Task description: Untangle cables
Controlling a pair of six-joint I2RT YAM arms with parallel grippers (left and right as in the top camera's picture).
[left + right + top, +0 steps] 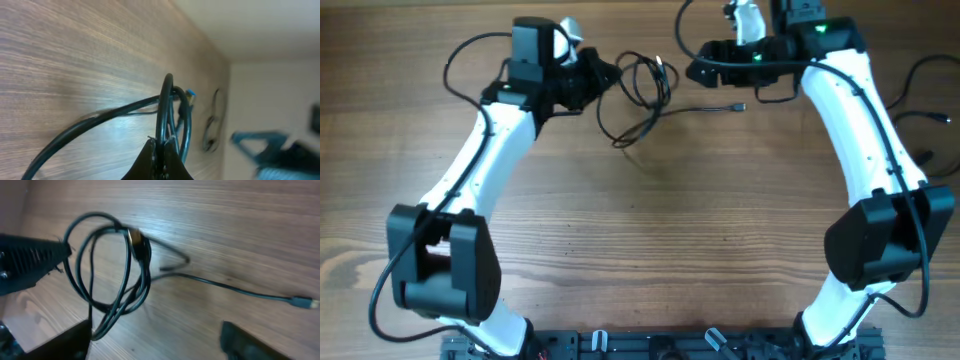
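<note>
**Q.** Where the cables (642, 88) bunch near the far edge of the table (650, 220), which pincer has them?

**A.** My left pincer (162, 152), fully closed, pinches the loops at their left side. They arch up from it, seen edge-on from that wrist.

**Q.** And the right pincer (157, 325)?

**A.** Its fingers stand wide apart with nothing between them. It hovers just right of the coil, with the loops lying toward its left finger.

**Q.** Which relation governs the coming move?

**A.** That of the tail (235, 287) to my right pincer. One strand leaves the coil and sticks out in the air toward my right side, ending in a plug (302, 301). Its long axis lies left to right, crossing in front of the open fingers. My right arm is the nearer to it. I judge that gripping this strand and drawing it away from the left pincer would loosen the loops. How the strands cross inside the coil I cannot tell.
</note>
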